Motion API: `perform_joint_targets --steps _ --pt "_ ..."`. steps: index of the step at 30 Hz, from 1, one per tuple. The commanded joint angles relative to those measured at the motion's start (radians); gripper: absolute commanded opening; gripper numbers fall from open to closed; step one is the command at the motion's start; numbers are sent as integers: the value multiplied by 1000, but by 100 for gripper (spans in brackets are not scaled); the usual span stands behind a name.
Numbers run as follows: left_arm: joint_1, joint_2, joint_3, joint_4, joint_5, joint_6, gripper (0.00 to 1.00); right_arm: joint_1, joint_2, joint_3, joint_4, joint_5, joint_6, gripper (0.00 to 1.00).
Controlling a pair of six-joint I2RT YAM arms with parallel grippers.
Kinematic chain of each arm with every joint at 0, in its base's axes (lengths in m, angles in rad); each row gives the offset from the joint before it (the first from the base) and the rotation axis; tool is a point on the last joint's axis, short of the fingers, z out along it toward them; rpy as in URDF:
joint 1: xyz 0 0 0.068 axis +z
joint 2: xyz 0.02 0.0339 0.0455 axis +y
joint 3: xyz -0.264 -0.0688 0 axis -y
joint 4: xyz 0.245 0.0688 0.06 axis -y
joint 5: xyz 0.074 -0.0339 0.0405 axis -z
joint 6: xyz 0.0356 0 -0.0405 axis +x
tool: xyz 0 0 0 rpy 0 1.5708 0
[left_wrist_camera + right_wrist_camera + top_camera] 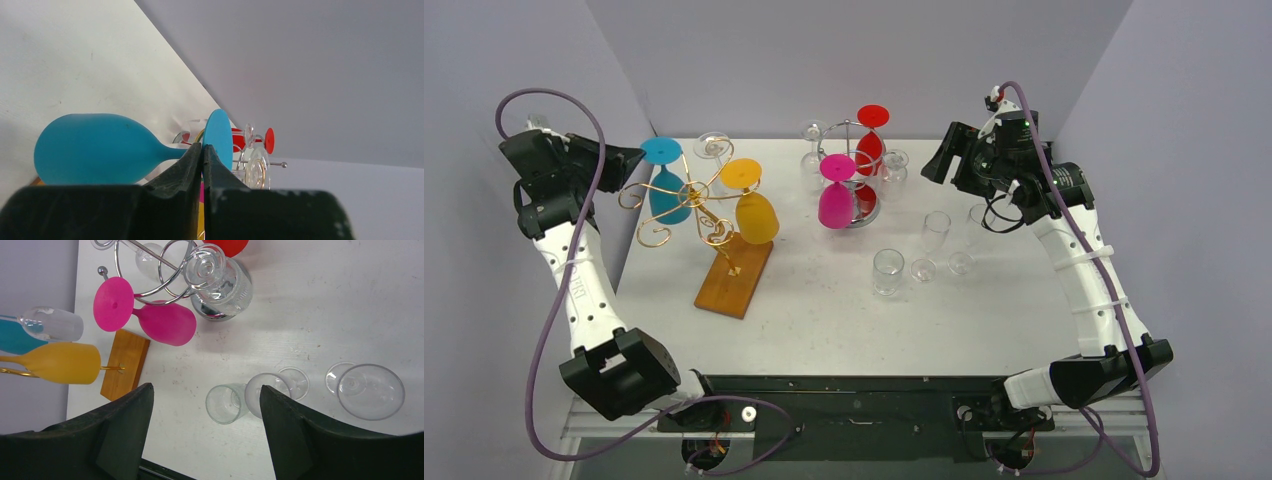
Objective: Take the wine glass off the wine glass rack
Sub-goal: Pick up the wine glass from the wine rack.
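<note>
The gold wire wine glass rack point(686, 195) stands on a wooden base point(734, 275) at the left. A blue wine glass point(664, 195) point(100, 147), a yellow one point(756, 215) point(60, 362) and a clear one point(712, 147) hang on it upside down. My left gripper point(636, 156) point(202, 146) is shut. Its tips pinch the edge of the blue glass's foot between them. My right gripper point(936, 163) point(205, 386) hangs open and empty above the table at the right.
A silver rack point(852, 150) at the back centre carries a pink glass point(835, 200), a red glass point(870, 140) and clear ones. A clear tumbler point(887, 270) and clear wine glasses point(934, 235) stand on the table right of centre. Grey walls enclose the table.
</note>
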Motion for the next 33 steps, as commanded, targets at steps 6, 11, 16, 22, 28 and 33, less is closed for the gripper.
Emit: perform_joint_targets --steps 6,11,16,22,28,33 --pt "30 -45 -77 228 118 -137 0 6 -4 -1 34 17 -7 73" --pt "30 -41 -105 291 148 -178 0 6 -4 -2 35 17 -9 73" --pt "32 -41 -135 355 171 -224 0 6 -3 -3 33 17 -9 73" --pt "32 -36 -156 387 185 -244 0 6 -5 -4 35 18 -9 73" --pt "31 -34 -160 391 204 -246 0 6 -6 -8 36 18 -9 73" --pt "31 -52 -176 378 221 -242 0 6 -8 -6 35 18 -9 73"
